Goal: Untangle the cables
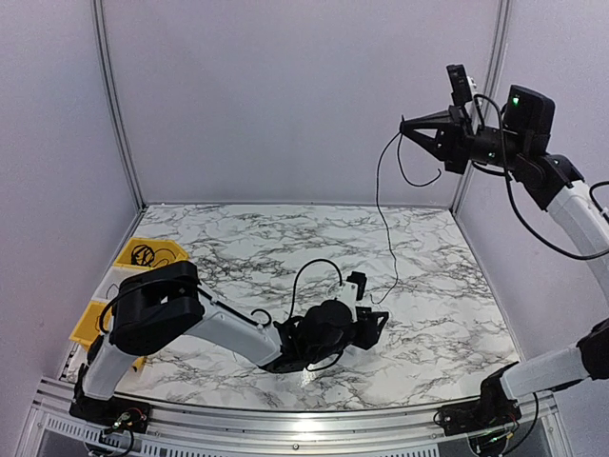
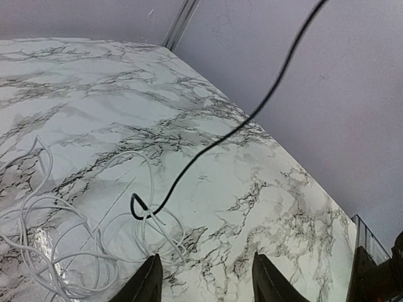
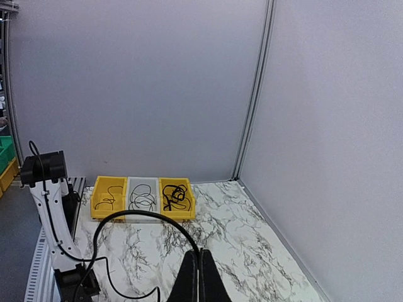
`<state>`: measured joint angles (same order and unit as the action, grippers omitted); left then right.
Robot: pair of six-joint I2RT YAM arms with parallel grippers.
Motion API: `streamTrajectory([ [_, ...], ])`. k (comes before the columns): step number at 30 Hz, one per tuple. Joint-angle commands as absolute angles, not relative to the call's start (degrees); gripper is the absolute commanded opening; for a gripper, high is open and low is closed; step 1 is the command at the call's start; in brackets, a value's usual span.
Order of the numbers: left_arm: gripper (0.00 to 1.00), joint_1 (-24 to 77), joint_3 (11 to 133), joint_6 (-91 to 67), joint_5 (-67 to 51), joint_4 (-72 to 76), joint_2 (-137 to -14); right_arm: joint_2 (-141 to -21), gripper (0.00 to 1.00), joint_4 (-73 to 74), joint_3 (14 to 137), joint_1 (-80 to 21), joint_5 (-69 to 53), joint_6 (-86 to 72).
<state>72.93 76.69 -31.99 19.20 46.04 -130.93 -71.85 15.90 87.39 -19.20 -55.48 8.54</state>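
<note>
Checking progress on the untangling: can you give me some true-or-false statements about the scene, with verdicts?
1. The right gripper holds a black cable high above the table. True.
2. The left gripper is clamped on the white cables. False: its jaws stand apart and empty, and the white cables lie on the table before it.
3. The black cable's lower end reaches down among the white cables. True.
4. The three bins are empty. False: all three bins hold black cables.

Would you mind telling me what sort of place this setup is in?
Probably a robot test cell: plain grey partition walls, a marble-patterned tabletop, and yellow and grey sorting bins holding black cables.
</note>
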Motion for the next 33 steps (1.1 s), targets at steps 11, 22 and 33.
streamTrajectory([
  [11, 0.27, 67.4, 86.9, -40.5, 16.8, 39.1, -139.8, -72.0, 0.00, 16.7, 91.8, -21.7, -54.4, 7.8],
  [22, 0.00, 67.4, 85.5, -39.8, 15.7, 39.6, -138.8, -73.7, 0.00, 16.9, 97.1, -21.7, -53.7, 7.2],
  [33, 0.00, 67.4, 80.0, -42.1, 16.5, 40.2, -137.4, -76.6, 0.00, 21.1, 123.0, -16.5, -49.0, 7.9],
])
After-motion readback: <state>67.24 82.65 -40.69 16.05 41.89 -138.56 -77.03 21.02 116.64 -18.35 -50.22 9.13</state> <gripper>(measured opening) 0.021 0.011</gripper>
